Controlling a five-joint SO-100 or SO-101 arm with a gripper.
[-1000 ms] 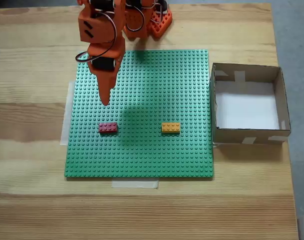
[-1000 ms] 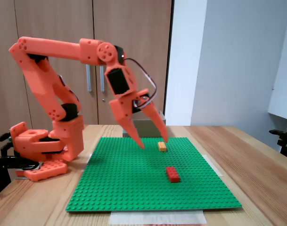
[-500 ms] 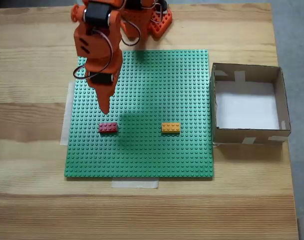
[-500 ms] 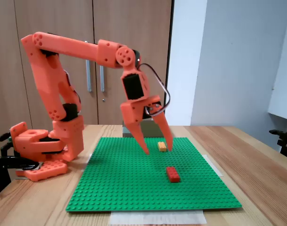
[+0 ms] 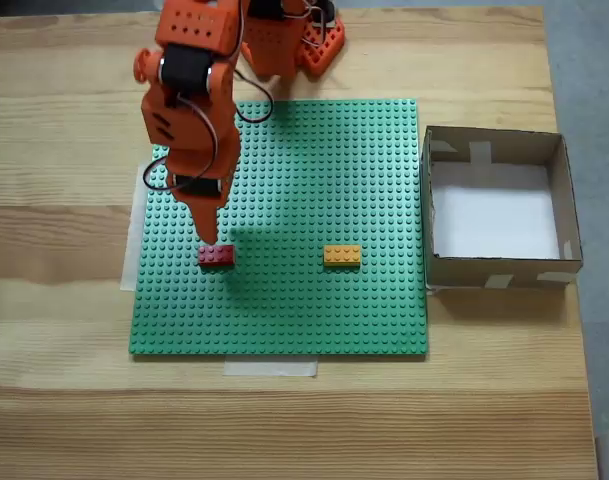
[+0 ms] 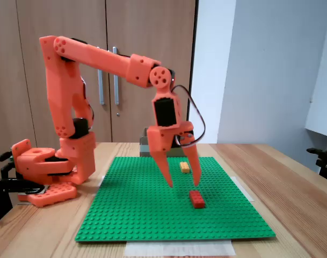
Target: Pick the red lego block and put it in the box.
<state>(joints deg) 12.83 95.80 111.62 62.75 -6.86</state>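
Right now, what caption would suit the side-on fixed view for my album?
Orange arm's open tool poised just above the red lego block on a green studded baseplate.

Office: wooden cabinets [image 6: 99, 59], desk [image 5: 284, 420], black stand [image 6: 325, 156].
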